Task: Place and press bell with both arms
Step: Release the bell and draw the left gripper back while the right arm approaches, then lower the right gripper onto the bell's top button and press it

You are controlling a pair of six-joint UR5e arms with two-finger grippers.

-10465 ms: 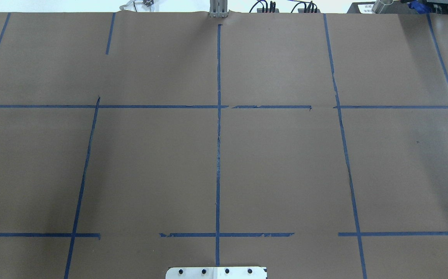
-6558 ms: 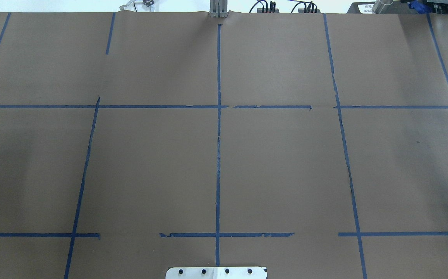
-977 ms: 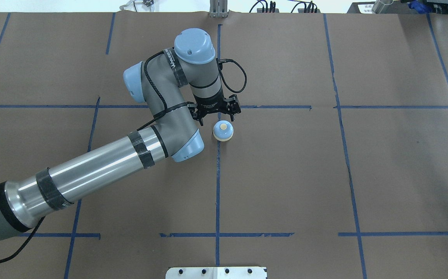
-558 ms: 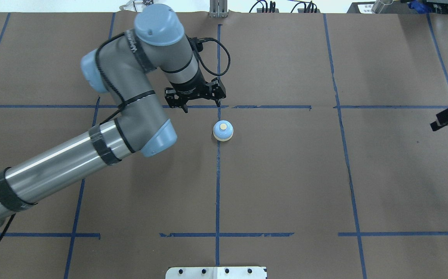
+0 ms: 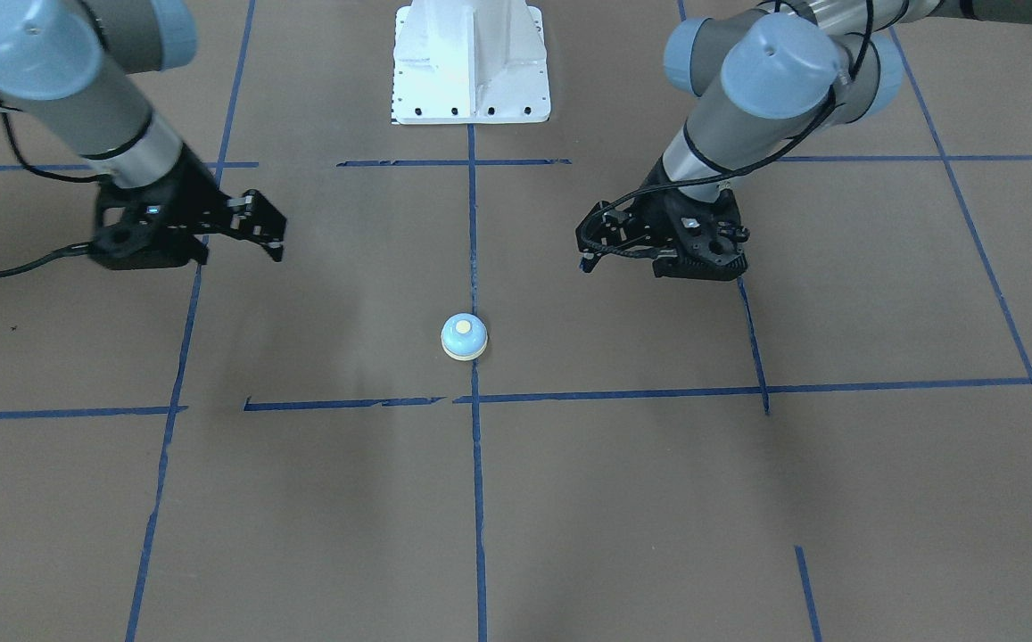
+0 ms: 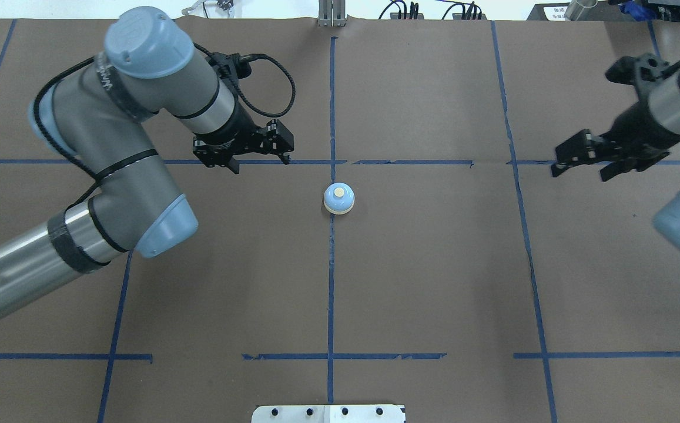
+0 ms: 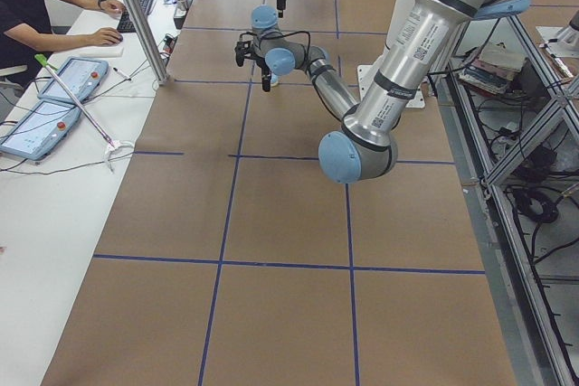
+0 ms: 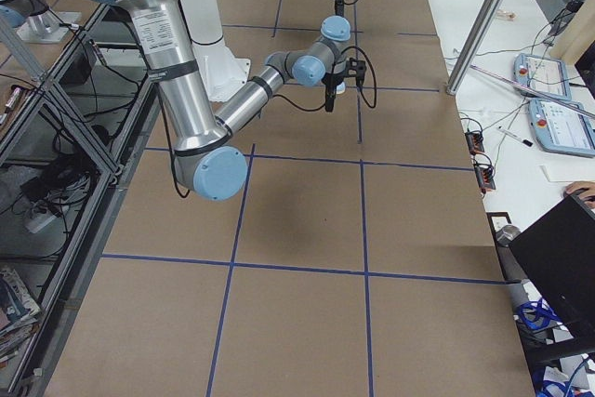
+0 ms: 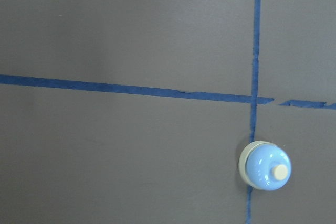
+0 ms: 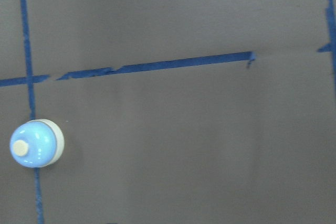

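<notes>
Since the bell (image 6: 338, 198) stands free on the tape line (image 6: 331, 282) mid-frame in the overhead view, the left gripper (image 6: 259, 164), fingers spread, hangs near its upper left, while the right gripper (image 6: 580, 171), likewise spread, is well apart rightward.

Brown-papered table (image 6: 434, 282), blue tape lines (image 6: 331, 282), small bell (image 6: 338, 198) upright on the centre line.

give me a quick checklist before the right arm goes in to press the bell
1. Bell upright on the table, button up: ok.
2. Left gripper open and apart from the bell: ok.
3. Right gripper above the bell: not ok, it is far off to the side.
4. Right gripper shut for pressing: not ok, it is open.
5. Bell in the right wrist view: ok, near the left edge.
</notes>
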